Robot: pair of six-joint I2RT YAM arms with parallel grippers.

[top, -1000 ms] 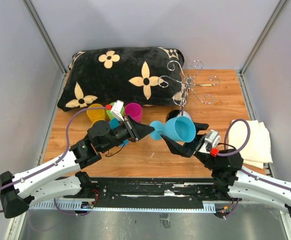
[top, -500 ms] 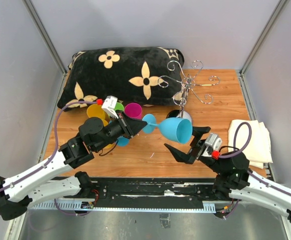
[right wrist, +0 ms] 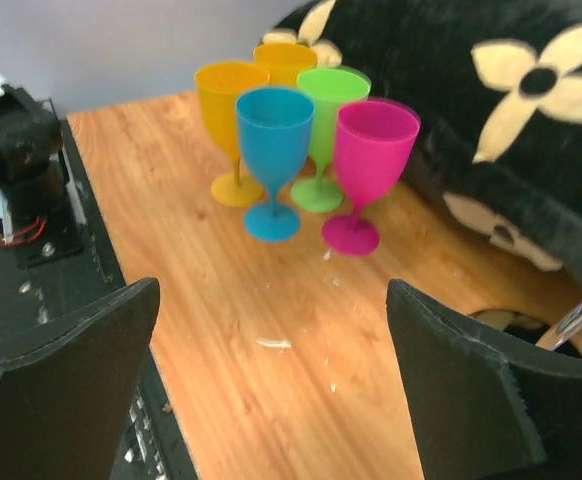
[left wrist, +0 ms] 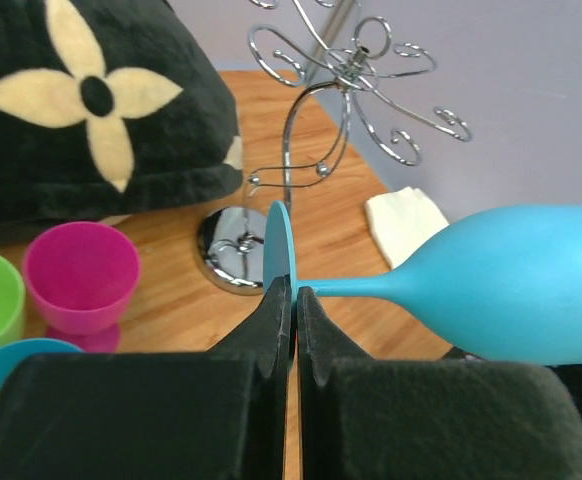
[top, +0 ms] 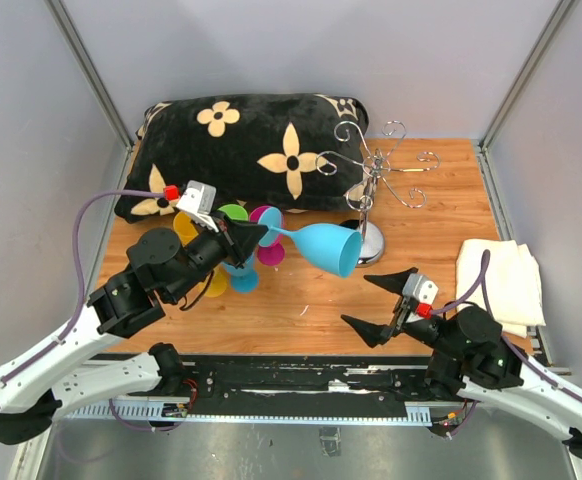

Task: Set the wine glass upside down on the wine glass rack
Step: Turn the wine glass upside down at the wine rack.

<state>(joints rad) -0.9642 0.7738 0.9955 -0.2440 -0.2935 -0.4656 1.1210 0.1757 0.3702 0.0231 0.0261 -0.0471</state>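
Observation:
A blue wine glass (top: 321, 247) hangs on its side above the table, its bowl (left wrist: 511, 290) pointing right. My left gripper (top: 263, 232) is shut on the thin foot disc of that glass (left wrist: 279, 240), the fingertips (left wrist: 274, 300) pinching it edge-on. The chrome wine glass rack (top: 376, 175) stands just right of and behind the glass, with its scroll arms (left wrist: 346, 90) bare. My right gripper (top: 379, 298) stands open and wide near the front edge, apart from the glass. Nothing is between its jaws in the right wrist view (right wrist: 271, 290).
Several coloured glasses stand upright at the left: yellow (right wrist: 226, 100), blue (right wrist: 274, 125), green (right wrist: 331, 95), magenta (right wrist: 374, 145). A black flowered pillow (top: 241, 150) lies along the back. A folded white cloth (top: 506, 280) lies at the right edge.
The left arm has drawn back and left, carrying the blue glass with it. The right gripper has moved away from the bowl toward the near edge, and its jaws have spread wider.

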